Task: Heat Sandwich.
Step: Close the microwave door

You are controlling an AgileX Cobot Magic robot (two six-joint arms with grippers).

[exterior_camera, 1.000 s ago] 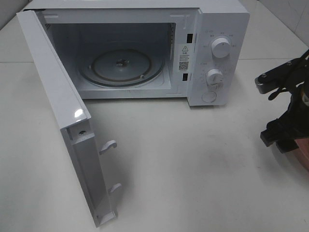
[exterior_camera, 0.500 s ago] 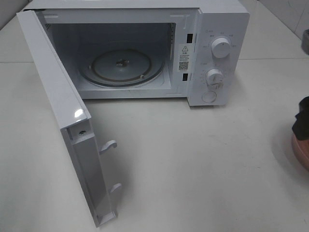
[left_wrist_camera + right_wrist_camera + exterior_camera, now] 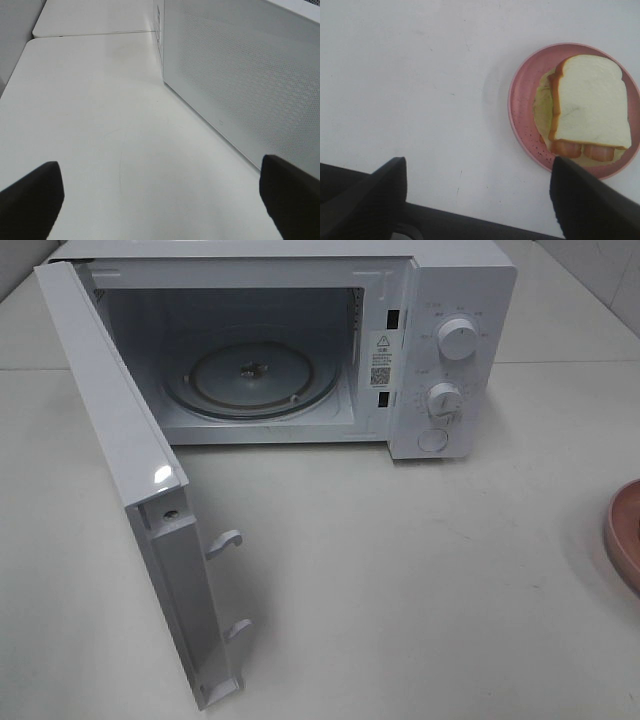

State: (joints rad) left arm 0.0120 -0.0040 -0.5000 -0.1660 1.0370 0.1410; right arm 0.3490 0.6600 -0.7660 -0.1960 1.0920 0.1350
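Observation:
The sandwich (image 3: 590,107), pale bread over a red-orange filling, lies on a round pink plate (image 3: 522,112) on the white table. My right gripper (image 3: 480,200) hovers above the table beside the plate, open, with nothing between its dark fingers (image 3: 367,195). In the high view only the plate's edge (image 3: 625,535) shows at the far right; the sandwich and both grippers are out of that view. The white microwave (image 3: 450,300) stands with its door (image 3: 130,480) swung wide and its glass turntable (image 3: 250,380) bare. My left gripper (image 3: 160,200) is open over bare table beside the microwave's perforated side wall (image 3: 240,75).
The open door juts out toward the table's front left, with two latch hooks (image 3: 225,540) on its edge. Two knobs (image 3: 457,338) and a button sit on the microwave's right panel. A seam between tabletops (image 3: 95,34) runs behind the microwave.
The right arm has drawn away to the right and left the high view, uncovering the edge of the pink plate. The microwave and door have not moved.

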